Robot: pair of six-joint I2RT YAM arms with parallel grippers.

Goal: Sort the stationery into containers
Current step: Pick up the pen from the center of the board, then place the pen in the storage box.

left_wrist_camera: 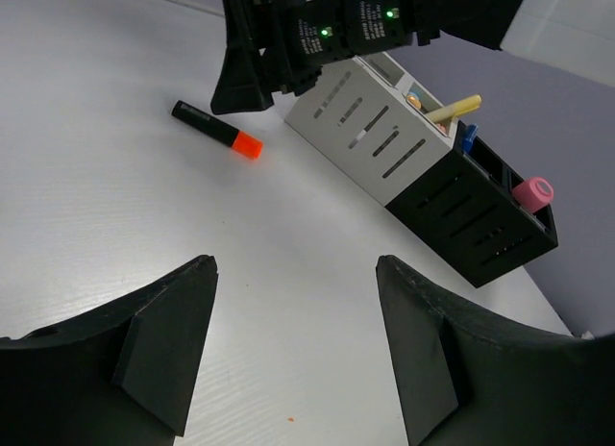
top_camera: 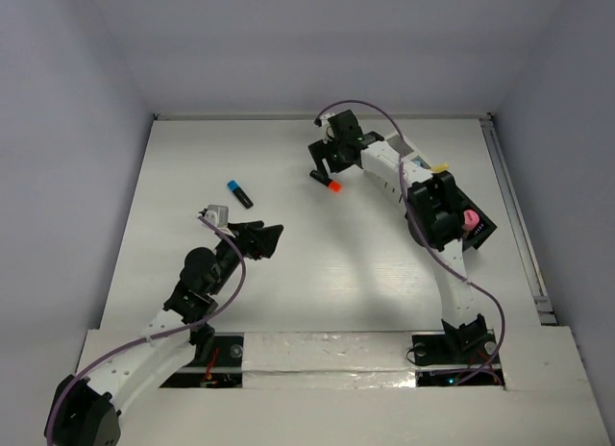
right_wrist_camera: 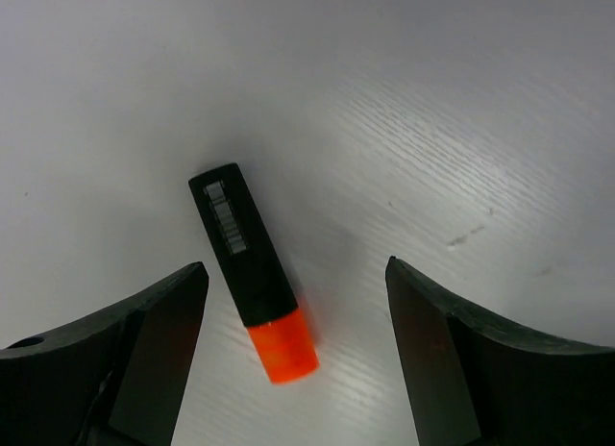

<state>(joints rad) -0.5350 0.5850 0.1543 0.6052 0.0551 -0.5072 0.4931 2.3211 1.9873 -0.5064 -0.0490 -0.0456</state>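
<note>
A black marker with an orange cap (right_wrist_camera: 252,268) lies flat on the white table, between the fingers of my open right gripper (right_wrist_camera: 296,266) and nearer the left finger, untouched. From above, this marker (top_camera: 328,184) lies just in front of the right gripper (top_camera: 325,169). A second black marker with a blue cap (top_camera: 239,193) lies to its left. My left gripper (left_wrist_camera: 296,268) hovers open over bare table with nothing between its fingers. The containers (left_wrist_camera: 423,172), white and black slatted boxes, hold a yellow marker (left_wrist_camera: 454,108), a blue-capped item (left_wrist_camera: 468,138) and a pink cylinder (left_wrist_camera: 531,193).
The right arm (top_camera: 423,201) stretches over the containers (top_camera: 480,230) in the top view and hides most of them. The table's right edge has a metal rail (top_camera: 519,225). The left gripper (top_camera: 261,239) sits mid-table, below the blue-capped marker.
</note>
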